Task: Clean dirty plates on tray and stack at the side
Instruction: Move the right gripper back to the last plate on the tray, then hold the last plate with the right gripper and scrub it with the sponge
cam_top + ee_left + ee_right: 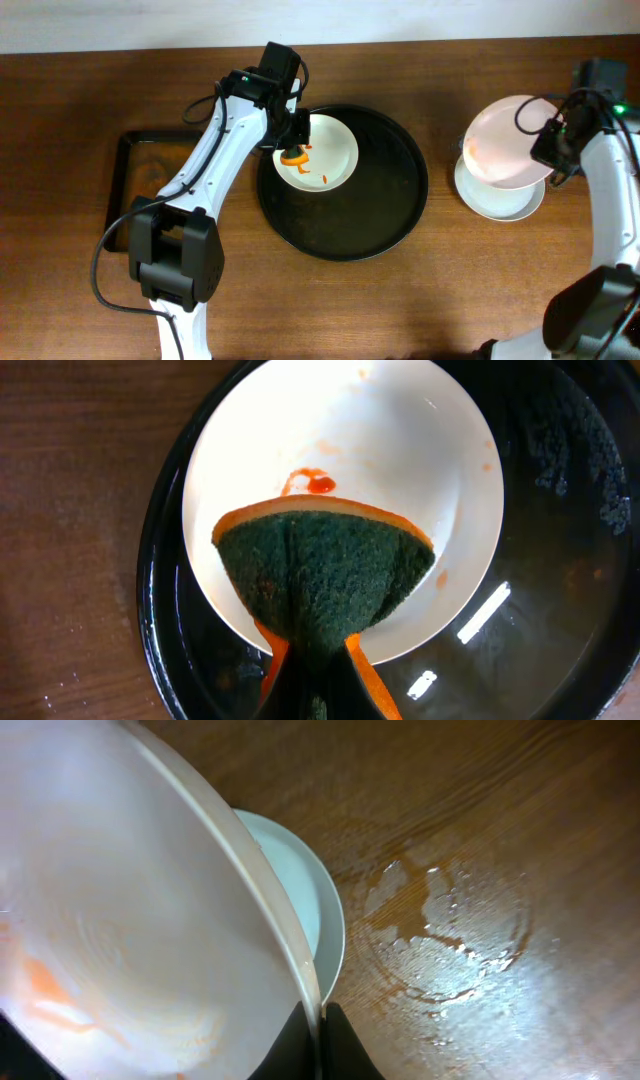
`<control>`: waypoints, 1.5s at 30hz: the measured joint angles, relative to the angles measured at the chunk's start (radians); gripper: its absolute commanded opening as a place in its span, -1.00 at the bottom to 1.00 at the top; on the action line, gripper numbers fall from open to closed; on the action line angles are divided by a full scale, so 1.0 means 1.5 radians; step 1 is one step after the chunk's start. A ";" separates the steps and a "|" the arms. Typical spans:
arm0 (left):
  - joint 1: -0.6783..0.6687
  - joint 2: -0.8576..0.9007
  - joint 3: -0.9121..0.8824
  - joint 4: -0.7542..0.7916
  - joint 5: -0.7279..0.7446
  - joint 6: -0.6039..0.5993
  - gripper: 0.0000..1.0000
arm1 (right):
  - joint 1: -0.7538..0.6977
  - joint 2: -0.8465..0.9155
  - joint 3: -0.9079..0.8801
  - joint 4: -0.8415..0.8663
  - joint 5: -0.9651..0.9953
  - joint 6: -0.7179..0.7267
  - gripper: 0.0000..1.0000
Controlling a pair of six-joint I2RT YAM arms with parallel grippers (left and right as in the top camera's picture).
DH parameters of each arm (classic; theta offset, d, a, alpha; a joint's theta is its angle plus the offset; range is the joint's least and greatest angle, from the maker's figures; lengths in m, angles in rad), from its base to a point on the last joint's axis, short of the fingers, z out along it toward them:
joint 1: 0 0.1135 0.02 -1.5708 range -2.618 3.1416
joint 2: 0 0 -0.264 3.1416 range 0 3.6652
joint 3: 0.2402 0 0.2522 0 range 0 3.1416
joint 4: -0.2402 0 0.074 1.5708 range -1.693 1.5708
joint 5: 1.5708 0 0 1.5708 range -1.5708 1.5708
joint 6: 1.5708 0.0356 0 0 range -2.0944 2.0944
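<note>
A white plate (330, 150) with orange-red sauce smears sits on the upper left of the large round black tray (390, 210). My left gripper (293, 140) is shut on an orange sponge with a dark green scrub face (322, 575), which is held above the white plate (400, 450). My right gripper (553, 150) is shut on the rim of a pale pink plate (505, 140), holding it tilted above a pale blue-green plate (500, 198) that lies on the table right of the tray. In the right wrist view the pink plate (120, 920) covers most of the blue-green one (300, 890).
A rectangular black tray with a brownish floor (150, 180) lies at the left, partly under my left arm. A wet patch (450, 930) shines on the wooden table beside the stacked plates.
</note>
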 measured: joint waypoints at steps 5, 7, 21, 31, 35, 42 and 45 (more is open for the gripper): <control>0.000 0.000 0.000 0.002 -0.002 0.008 -0.99 | -0.018 0.028 0.000 0.001 -0.042 -0.004 0.08; 0.000 0.000 0.000 0.003 -0.002 0.009 -0.99 | -0.016 0.028 0.000 0.001 -0.076 -0.004 0.08; 0.000 0.000 0.000 0.003 -0.052 0.016 -0.98 | 0.207 0.039 0.000 0.081 -0.335 -0.056 0.14; 0.000 0.000 0.000 0.003 -0.065 0.019 -0.98 | 0.353 0.158 0.000 0.232 -0.339 -0.006 0.14; 0.000 0.000 0.000 0.002 -0.067 0.019 -0.99 | 0.381 0.218 0.000 0.268 -0.339 0.014 -0.02; 0.000 0.000 0.000 0.002 -0.067 0.019 -0.98 | 0.408 0.294 0.000 0.277 -0.339 0.060 -0.92; 0.000 0.000 0.000 0.001 -0.067 0.019 -0.99 | 0.409 0.301 0.002 0.273 -0.344 0.075 -0.92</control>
